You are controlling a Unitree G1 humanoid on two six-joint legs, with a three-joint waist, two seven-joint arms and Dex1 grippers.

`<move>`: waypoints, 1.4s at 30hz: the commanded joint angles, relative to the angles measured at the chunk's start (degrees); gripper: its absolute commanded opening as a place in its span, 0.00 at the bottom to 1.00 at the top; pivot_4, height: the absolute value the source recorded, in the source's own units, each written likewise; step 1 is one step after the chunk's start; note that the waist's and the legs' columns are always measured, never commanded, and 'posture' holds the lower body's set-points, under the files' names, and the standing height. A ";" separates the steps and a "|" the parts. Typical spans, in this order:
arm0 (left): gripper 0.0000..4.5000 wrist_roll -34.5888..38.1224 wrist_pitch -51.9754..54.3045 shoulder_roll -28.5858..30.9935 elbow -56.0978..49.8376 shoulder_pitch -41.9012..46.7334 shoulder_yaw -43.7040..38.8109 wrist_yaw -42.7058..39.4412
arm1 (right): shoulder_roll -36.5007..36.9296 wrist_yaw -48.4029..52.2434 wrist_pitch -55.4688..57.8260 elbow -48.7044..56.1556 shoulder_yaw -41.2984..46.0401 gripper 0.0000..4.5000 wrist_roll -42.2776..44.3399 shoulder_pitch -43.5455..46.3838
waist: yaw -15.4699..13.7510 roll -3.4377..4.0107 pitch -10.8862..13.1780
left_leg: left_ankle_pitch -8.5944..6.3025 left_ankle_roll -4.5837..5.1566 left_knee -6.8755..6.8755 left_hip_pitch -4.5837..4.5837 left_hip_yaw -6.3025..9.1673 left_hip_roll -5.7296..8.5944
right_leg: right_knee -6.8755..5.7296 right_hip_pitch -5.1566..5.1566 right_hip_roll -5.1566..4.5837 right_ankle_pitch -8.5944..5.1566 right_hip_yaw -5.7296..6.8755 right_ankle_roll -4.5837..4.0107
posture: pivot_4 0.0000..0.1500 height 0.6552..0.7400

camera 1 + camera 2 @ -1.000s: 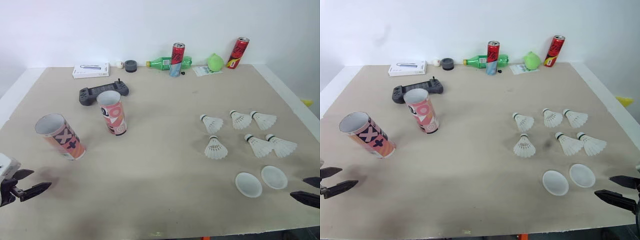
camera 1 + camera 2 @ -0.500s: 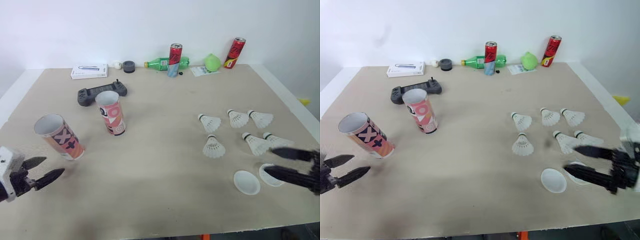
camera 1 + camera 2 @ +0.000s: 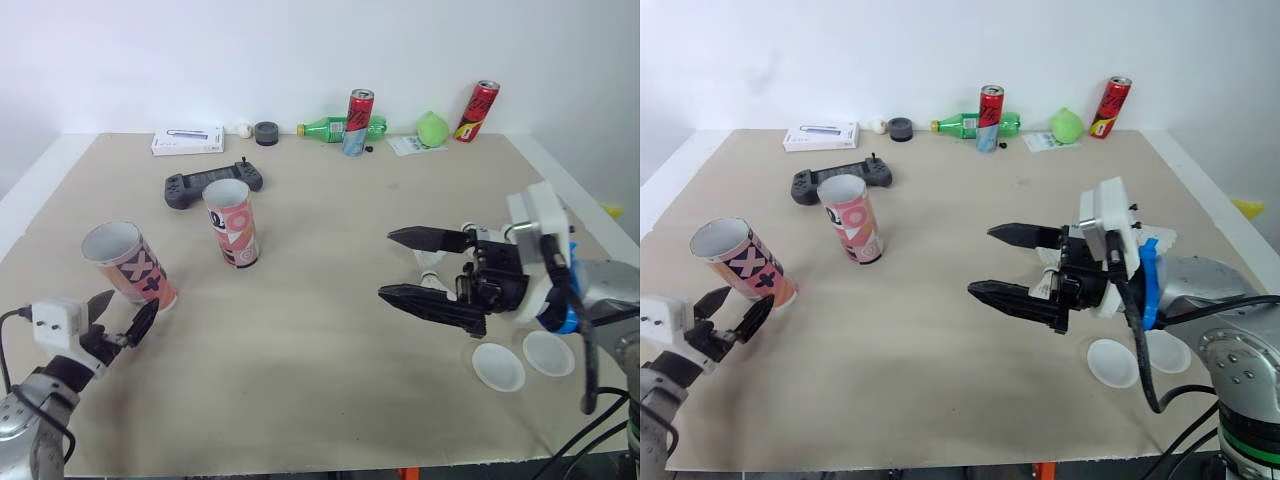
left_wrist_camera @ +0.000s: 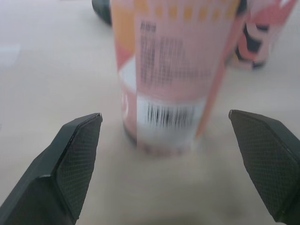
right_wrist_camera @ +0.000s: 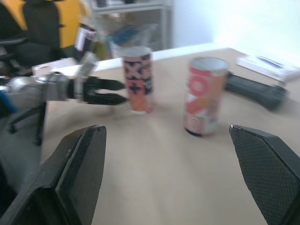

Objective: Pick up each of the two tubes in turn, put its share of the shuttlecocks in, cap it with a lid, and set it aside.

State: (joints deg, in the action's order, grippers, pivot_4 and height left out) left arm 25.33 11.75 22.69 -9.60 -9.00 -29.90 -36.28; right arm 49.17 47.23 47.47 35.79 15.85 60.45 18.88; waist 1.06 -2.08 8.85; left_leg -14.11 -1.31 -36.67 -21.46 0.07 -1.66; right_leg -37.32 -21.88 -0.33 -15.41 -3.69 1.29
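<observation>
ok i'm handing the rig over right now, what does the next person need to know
The left pincer is open and low at the x-pattern tube, which sits between its fingers ahead, not touched.
The right pincer is open and empty, raised in front of the shuttlecocks, mostly hiding them.
The o-pattern tube stands open near the game controller. Two lids lie on the table by the right arm.
Done: nothing; both tubes are uncapped.
Left: grasp, load, cap and set aside each tube.
</observation>
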 commanded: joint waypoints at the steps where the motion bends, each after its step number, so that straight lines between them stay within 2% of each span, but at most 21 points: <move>1: 1.00 -2.01 -3.84 1.40 4.65 4.56 2.14 0.51 | 0.22 1.87 -2.80 -0.31 -1.72 1.00 -2.65 -0.18 | 0.11 0.01 0.00 | 0.00 0.00 0.00 0.00 -0.01 0.00 | 0.00 -0.02 0.01 0.01 0.00 -0.01 | 1.00 1.00; 10: 1.00 -4.85 -10.75 4.55 19.68 14.72 5.26 -0.99 | -1.23 1.54 -5.00 -0.06 -3.64 1.00 -4.55 -1.23 | 0.18 0.04 -0.02 | 0.03 0.06 0.02 -0.07 0.00 -0.08 | -0.02 -0.11 0.12 0.17 0.17 -0.26 | 1.00 1.00; 16: 1.00 -4.73 -13.75 5.34 24.75 18.09 6.59 -2.75 | -1.62 -0.67 -5.45 1.75 -2.42 1.00 -4.53 -4.98 | 0.17 0.04 -0.02 | 0.03 0.06 0.02 -0.10 0.00 -0.04 | -0.01 -0.13 0.04 0.29 0.13 -0.42 | 1.00 1.00; 17: 0.88 -4.62 -14.16 5.41 25.04 18.11 6.63 -3.03 | -1.79 -1.33 -5.42 2.20 -2.20 1.00 -4.17 -5.70 | 0.20 0.04 -0.02 | 0.03 0.06 0.02 -0.11 0.00 -0.03 | -0.01 -0.12 0.03 0.29 0.14 -0.41 | 1.00 1.00; 20: 0.66 -4.90 -14.94 6.25 25.59 17.82 6.63 -3.72 | -3.05 -4.38 -5.91 3.58 -1.80 1.00 -4.49 -8.20 | 0.22 0.04 -0.02 | 0.03 0.06 0.04 -0.12 0.00 -0.07 | -0.01 -0.17 0.02 0.29 0.10 -0.42 | 1.00 1.00; 21: 0.62 -4.85 -14.53 6.90 25.12 17.45 6.59 -3.99 | -4.08 -6.44 -6.21 3.97 -1.78 1.00 -5.29 -9.30 | 0.22 0.03 -0.02 | 0.03 0.06 0.04 -0.12 0.01 -0.09 | -0.01 -0.18 0.01 0.30 0.11 -0.43 | 1.00 1.00; 25: 0.61 -3.71 -11.02 10.73 18.35 14.11 7.22 -6.88 | -10.55 -16.10 -10.58 6.63 -1.51 1.00 -12.07 -13.93 | 0.26 0.02 -0.03 | 0.04 0.04 0.05 -0.16 0.07 -0.23 | -0.02 -0.24 0.08 0.29 0.13 -0.43 | 1.00 1.00; 29: 0.61 -1.25 -0.93 21.16 0.97 5.55 9.92 -16.03 | -17.12 -27.37 -13.83 11.06 -1.23 1.00 -22.87 -25.59 | 0.30 -0.14 -0.13 | 0.08 -0.03 0.11 -0.33 0.08 -0.24 | -0.10 -0.45 0.04 0.24 0.05 -0.41 | 1.00 1.00; 32: 0.61 1.54 7.54 29.19 -6.98 3.46 11.17 -20.85 | -19.68 -29.41 -17.64 12.45 -4.51 1.00 -30.56 -34.00 | 0.04 0.06 -0.17 | 0.12 -0.16 0.13 -0.50 0.18 -0.15 | -0.10 -0.56 -0.11 0.20 0.14 -0.48 | 1.00 1.00; 34: 0.61 1.67 11.94 34.32 -10.59 3.78 13.15 -23.24 | -20.87 -30.40 -19.43 12.24 -7.40 1.00 -34.49 -37.34 | 0.18 0.23 -0.13 | 0.17 -0.17 0.12 -0.48 0.14 -0.14 | -0.11 -0.56 -0.15 0.02 0.15 -0.19 | 1.00 1.00; 37: 0.61 1.00 16.39 38.08 -13.81 8.09 17.79 -23.81 | -23.30 -33.82 -19.45 9.92 -9.91 1.00 -38.94 -38.09 | 0.49 0.48 0.00 | 0.29 0.01 0.12 -0.33 -0.10 -0.17 | -0.11 -0.56 -0.13 0.03 0.11 -0.38 | 1.00 1.00; 42: 0.61 -4.44 21.91 41.83 -17.66 15.25 29.43 -24.06 | -27.38 -37.67 -18.75 3.41 -13.42 1.00 -44.16 -33.51 | 1.03 0.38 0.07 | 0.44 0.23 0.15 -0.08 -0.32 -0.23 | -0.12 -0.55 0.07 0.23 -0.14 -0.46 | 1.00 1.00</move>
State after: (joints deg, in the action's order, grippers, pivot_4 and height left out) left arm 22.58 32.28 63.35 -25.91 5.08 -2.33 -60.22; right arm 22.17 10.80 29.46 39.80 2.60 17.96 -16.16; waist 2.08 -1.70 8.92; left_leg -13.67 -1.08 -36.49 -21.53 -0.30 -1.91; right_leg -37.44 -22.46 -0.19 -15.18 -3.90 0.82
